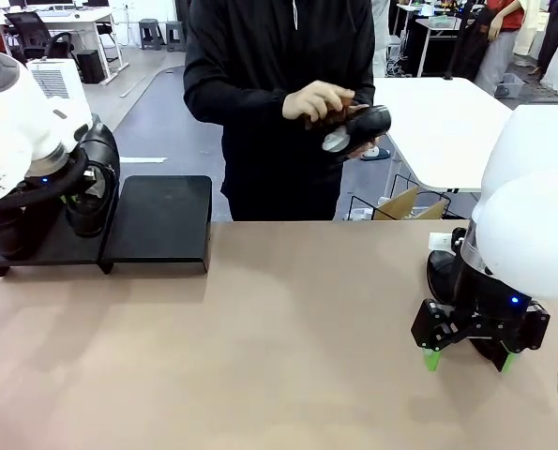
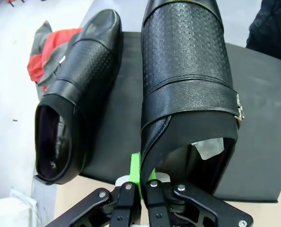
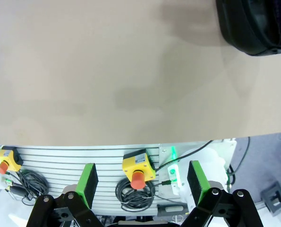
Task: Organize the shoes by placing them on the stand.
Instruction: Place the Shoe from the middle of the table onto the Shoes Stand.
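Clamped on the heel rim of a shoe, the left gripper holds it on the stand, just beside a second shoe. A person's hands hold a third shoe, and the right gripper hangs open over the table, near what may be a fourth shoe.

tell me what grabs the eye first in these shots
The left gripper is clamped on the heel rim of a black shoe, which sits on or just above the black stand, beside a second shoe lying there. Across the table, a person's hands hold another shoe at chest height. The right gripper hangs open above the table's right side.
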